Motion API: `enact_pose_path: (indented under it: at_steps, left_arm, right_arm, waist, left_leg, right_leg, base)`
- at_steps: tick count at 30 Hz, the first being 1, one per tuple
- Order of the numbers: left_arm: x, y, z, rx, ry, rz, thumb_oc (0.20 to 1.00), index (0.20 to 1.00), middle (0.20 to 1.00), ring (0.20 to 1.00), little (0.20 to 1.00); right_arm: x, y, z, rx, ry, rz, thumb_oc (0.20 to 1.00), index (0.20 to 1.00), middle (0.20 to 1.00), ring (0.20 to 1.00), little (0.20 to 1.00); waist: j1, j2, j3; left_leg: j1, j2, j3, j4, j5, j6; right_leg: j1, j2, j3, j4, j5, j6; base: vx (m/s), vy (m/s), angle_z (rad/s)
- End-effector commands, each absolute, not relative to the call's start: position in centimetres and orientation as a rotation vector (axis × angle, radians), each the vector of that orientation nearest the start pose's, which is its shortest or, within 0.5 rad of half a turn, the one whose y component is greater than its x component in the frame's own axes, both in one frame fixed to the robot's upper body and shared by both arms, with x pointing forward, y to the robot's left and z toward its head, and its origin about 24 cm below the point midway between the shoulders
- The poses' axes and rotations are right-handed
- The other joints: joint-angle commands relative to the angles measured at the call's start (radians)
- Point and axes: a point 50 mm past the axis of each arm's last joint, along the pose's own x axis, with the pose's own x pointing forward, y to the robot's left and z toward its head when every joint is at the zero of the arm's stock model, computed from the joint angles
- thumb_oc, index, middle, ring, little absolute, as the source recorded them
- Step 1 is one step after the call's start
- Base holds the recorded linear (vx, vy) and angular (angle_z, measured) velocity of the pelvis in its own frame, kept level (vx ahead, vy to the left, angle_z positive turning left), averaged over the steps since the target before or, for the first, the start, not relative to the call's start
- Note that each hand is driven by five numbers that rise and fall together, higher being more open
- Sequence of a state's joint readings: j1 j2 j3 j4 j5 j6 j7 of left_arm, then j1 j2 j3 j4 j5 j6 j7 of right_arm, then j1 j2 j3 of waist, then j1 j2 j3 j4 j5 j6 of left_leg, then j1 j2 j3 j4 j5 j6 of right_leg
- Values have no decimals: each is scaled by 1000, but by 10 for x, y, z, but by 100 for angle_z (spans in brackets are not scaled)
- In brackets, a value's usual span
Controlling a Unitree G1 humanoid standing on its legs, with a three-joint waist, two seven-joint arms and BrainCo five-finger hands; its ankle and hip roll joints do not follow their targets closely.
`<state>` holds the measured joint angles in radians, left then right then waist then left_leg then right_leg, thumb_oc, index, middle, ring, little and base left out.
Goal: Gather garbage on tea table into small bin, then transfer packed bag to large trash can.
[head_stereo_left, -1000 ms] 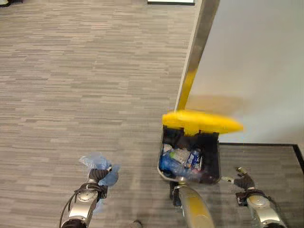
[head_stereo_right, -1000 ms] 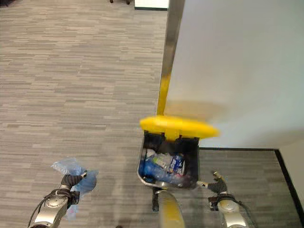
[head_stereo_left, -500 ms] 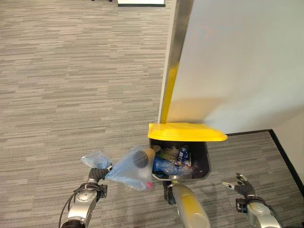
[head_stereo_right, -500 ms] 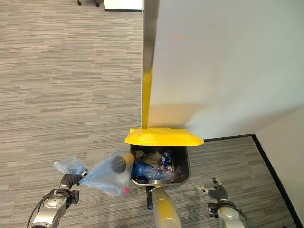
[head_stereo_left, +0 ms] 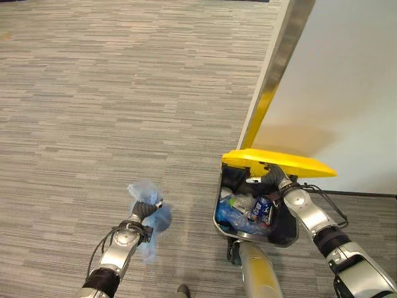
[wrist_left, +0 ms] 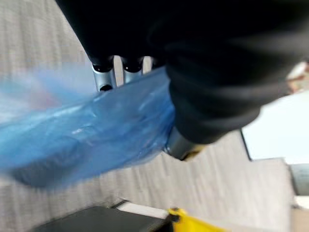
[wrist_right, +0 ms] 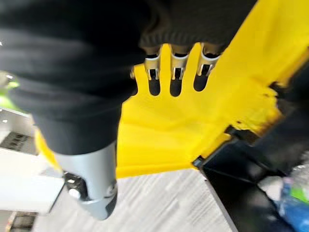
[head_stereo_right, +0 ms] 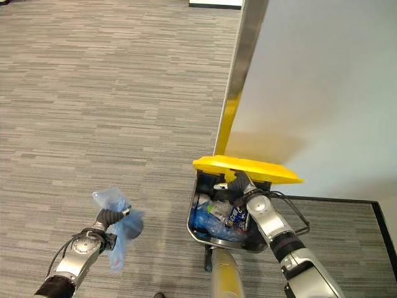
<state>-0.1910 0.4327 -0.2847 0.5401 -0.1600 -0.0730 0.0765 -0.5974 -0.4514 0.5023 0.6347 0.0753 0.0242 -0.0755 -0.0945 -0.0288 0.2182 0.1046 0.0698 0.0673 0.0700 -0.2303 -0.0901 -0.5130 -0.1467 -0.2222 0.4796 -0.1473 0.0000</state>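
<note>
Two hands work over a grey striped carpet [head_stereo_left: 93,93] that covers most of the scene, with a pale wall panel [head_stereo_left: 347,81] and its metal edge strip [head_stereo_left: 282,56] rising on the right. Against the foot of that panel stands the large trash can [head_stereo_left: 222,214], a dark bin already holding bottles and wrappers [head_stereo_left: 245,208], its yellow lid [head_stereo_left: 279,161] tipped up at the back edge above the opening. The right hand [head_stereo_left: 273,177] reaches in from the lower right to the underside of that lid; in the right wrist view its fingers [wrist_right: 175,72] lie straight and side by side, flat against the yellow plastic, not curled round anything. Well to the left of the can, over bare carpet, the left hand [head_stereo_right: 105,220] is raised with its fingers closed round the gathered neck of the packed bag [head_stereo_right: 121,230], a thin blue plastic sack. Part of the bag puffs out above the fist and the rest hangs below it. The left wrist view shows the blue film [wrist_left: 87,130] stretched across the palm under the fingers. The bag is outside the can, apart from its rim.
</note>
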Motion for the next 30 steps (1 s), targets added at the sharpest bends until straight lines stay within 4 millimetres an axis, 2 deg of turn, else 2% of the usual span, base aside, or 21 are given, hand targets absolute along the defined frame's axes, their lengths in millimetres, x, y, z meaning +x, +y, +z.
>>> enact_pose_path:
  at_steps: [1,2,5,6,8,9,10,11,13,15,18,19,20,23,25,28,30]
  left_arm:
    - [292,186,27,314,61,-180,200,200,200,200,200]
    - [292,186,28,314,60,-180,200,200,200,200,200]
    - [297,164,43,321,-16,-285,200,200,200,200,200]
    - [299,145,58,333,-85,-376,200,200,200,200,200]
    - [300,132,68,340,-134,-437,200,200,200,200,200]
    - [300,132,68,340,-135,-437,200,200,200,200,200]
    - [304,107,89,340,-226,-532,200,200,200,200,200]
    - [305,99,95,335,-255,-557,200,200,200,200,200]
    - [313,68,122,370,-366,-629,200,200,200,200,200]
    - [317,64,123,429,-380,-623,200,200,200,200,200]
    - [338,66,105,617,-291,-564,200,200,200,200,200]
    - [351,69,91,726,-218,-520,200,200,200,200,200]
    - [351,69,91,726,-218,-520,200,200,200,200,200]
    - [361,72,83,835,-168,-487,200,200,200,200,200]
    - [366,72,85,850,-158,-472,200,200,200,200,200]
    - [369,68,89,866,-165,-472,200,200,200,200,200]
    - [370,55,101,818,-211,-477,200,200,200,200,200]
  right_arm:
    - [364,-170,82,-646,29,156,1000,1000,1000,1000,1000]
    - [365,-170,82,-646,28,156,1000,1000,1000,1000,1000]
    - [377,-182,97,-682,29,105,1000,1000,1000,1000,1000]
    - [384,-186,111,-702,16,78,1000,1000,1000,1000,1000]
    - [390,-188,121,-710,2,62,1000,1000,1000,1000,1000]
    - [390,-188,121,-710,1,61,1000,1000,1000,1000,1000]
    - [398,-197,142,-745,-20,18,1000,1000,1000,1000,1000]
    - [401,-199,147,-756,-24,5,1000,1000,1000,1000,1000]
    - [410,-202,176,-787,-70,-47,1000,1000,1000,1000,1000]
    - [411,-203,182,-798,-82,-62,1000,1000,1000,1000,1000]
    - [415,-200,203,-833,-126,-79,1000,1000,1000,1000,1000]
    - [417,-193,217,-843,-173,-82,1000,1000,1000,1000,1000]
    - [417,-193,217,-843,-174,-82,1000,1000,1000,1000,1000]
    - [415,-172,230,-811,-268,-41,1000,1000,1000,1000,1000]
    - [411,-158,236,-783,-334,1,1000,1000,1000,1000,1000]
    - [408,-146,234,-787,-364,50,1000,1000,1000,1000,1000]
    - [407,-137,229,-796,-369,80,1000,1000,1000,1000,1000]
  waist:
    - [22,-43,24]
    - [22,-42,25]
    - [25,-51,29]
    - [23,-57,29]
    - [19,-59,30]
    - [20,-59,31]
    - [8,-57,33]
    - [1,-56,33]
    - [-27,-45,46]
    - [-35,-41,52]
    - [-67,-29,86]
    - [-89,-23,123]
    - [-89,-23,123]
    - [-119,-22,175]
    - [-138,-18,196]
    - [-154,-13,211]
    - [-154,-7,216]
  left_leg:
    - [135,-80,-26,25,-167,68]
    - [135,-80,-26,25,-167,68]
    - [129,-84,-23,29,-169,68]
    - [129,-87,-16,28,-172,68]
    - [130,-90,-9,25,-174,69]
    - [130,-90,-8,25,-174,69]
    - [132,-94,3,22,-177,70]
    - [132,-96,5,19,-178,71]
    - [123,-106,14,24,-181,74]
    - [117,-109,17,28,-181,75]
    - [84,-123,27,55,-181,74]
    - [51,-134,36,86,-184,74]
    - [51,-134,36,86,-185,74]
    - [1,-142,50,133,-191,74]
    - [-42,-146,56,169,-198,75]
    - [-80,-152,58,201,-205,76]
    - [-95,-153,63,207,-204,76]
  right_leg:
    - [-4,-54,29,-328,369,195]
    - [-4,-54,29,-329,369,195]
    - [4,-57,18,-348,378,198]
    - [8,-60,8,-357,384,201]
    - [7,-60,7,-361,387,205]
    - [7,-59,7,-361,388,205]
    - [3,-60,9,-363,390,207]
    - [0,-60,12,-364,391,208]
    - [-18,-56,28,-357,395,210]
    - [-27,-55,32,-355,395,210]
    - [-56,-55,54,-346,395,206]
    - [-80,-55,71,-336,394,203]
    - [-80,-55,71,-336,394,203]
    - [-111,-54,94,-331,398,202]
    - [-137,-50,116,-326,401,200]
    - [-166,-48,142,-313,404,199]
    - [-184,-45,145,-302,403,196]
  base:
    - [0,0,0]
    - [-36,-30,1]
    - [-23,-12,-2]
    - [-24,-10,-5]
    - [-14,1,-6]
    - [-10,24,-14]
    - [-15,30,-19]
    - [-27,55,-31]
    - [-31,62,-30]
    - [-25,40,-17]
    - [-66,61,-15]
    - [-66,50,-27]
    - [-79,44,-28]
    - [-56,12,-13]
    - [-52,10,-7]
    - [-35,-13,-7]
    - [-11,-16,2]
